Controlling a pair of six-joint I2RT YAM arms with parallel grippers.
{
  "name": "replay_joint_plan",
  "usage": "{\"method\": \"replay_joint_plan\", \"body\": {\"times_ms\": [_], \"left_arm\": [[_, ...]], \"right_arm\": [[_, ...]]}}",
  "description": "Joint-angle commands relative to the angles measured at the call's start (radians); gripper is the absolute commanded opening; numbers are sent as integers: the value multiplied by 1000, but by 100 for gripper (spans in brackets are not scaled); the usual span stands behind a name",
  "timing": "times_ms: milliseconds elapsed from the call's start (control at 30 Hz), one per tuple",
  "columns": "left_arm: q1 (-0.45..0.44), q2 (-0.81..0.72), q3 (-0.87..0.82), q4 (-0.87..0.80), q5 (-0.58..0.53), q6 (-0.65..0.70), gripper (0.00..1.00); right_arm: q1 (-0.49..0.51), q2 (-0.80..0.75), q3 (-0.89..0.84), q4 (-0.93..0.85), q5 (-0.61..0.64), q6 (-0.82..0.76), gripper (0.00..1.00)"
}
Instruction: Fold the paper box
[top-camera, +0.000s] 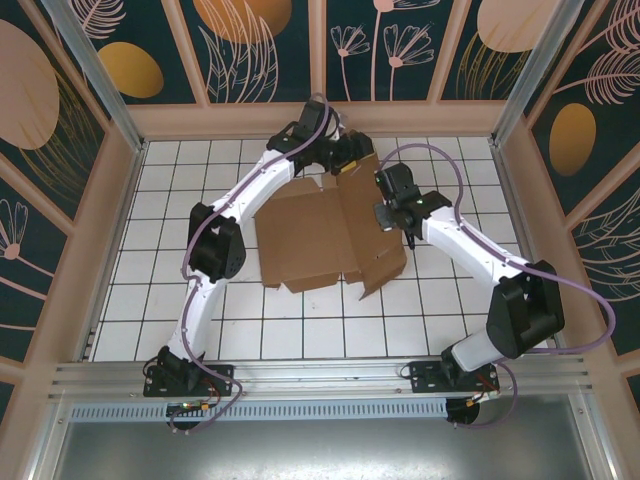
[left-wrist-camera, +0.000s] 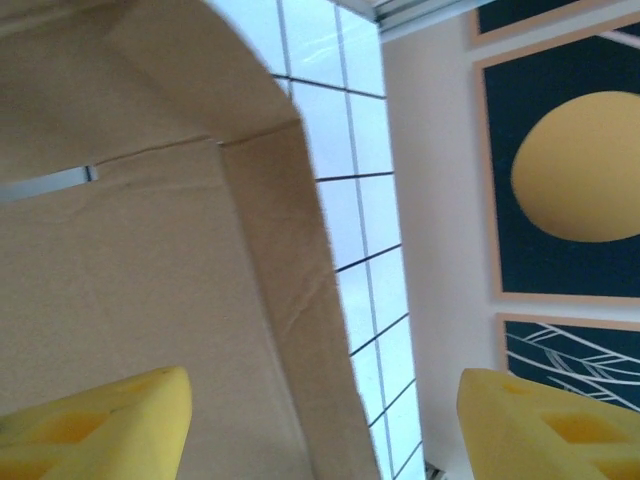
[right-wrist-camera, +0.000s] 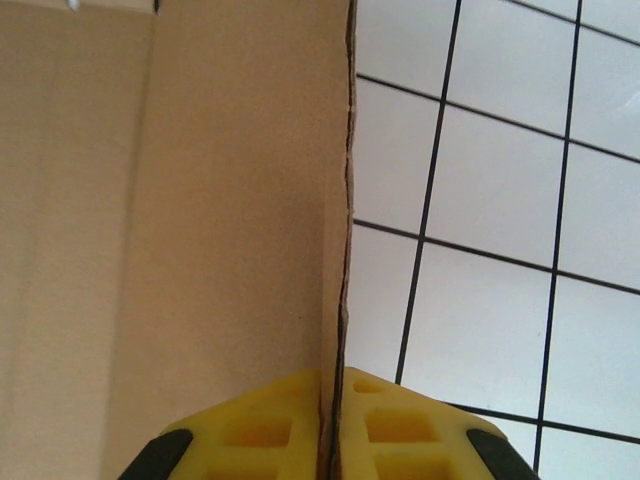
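Paper box (top-camera: 310, 240): plain brown cardboard, a die-cut sheet with creases, flaps and a slot, partly folded, lying at the middle of the white tiled table (top-camera: 200, 300). Its wider spread runs roughly left to right, slightly skewed to the tile lines. The right-hand panel runs from near to far, its far flap reaching toward the back wall. Right end effector (right-wrist-camera: 335, 435): yellow fingers (right-wrist-camera: 255, 440) pressed together, pinching the box's right edge, which rises straight up between them in the wrist view, cardboard to the left and bare tiles to the right. In the top view it sits at the middle of that right edge. Left end effector (left-wrist-camera: 320, 430): fingers (left-wrist-camera: 100, 420) spread wide, at the box's far edge. One finger hangs over the cardboard panel, the other is off the sheet on the wall side. Whether it touches the cardboard cannot be told. A creased flap and a narrow slot show ahead of it.
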Motion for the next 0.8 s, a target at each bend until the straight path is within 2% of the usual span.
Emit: {"method": "replay_joint_plan", "body": {"times_ms": [0,133,267,500,767], "left_arm": [[-5,-35,-77,-26,-37,18,69],[-3,-72,-143,-108,-145,81,66],[21,-166,-380,-73,-230,92,60],[49,-316,-777,92,-216,105,41],[83,-408,-990,145,-216,148,31]], "right_arm": [[7,-8,-43,41,49,-5,9],[-6,0,-69,61,22,9,8],[-9,26,-112,74,-8,25,8],[-15,119,-166,108,91,72,1],[-13,230,-163,132,175,96,0]]}}
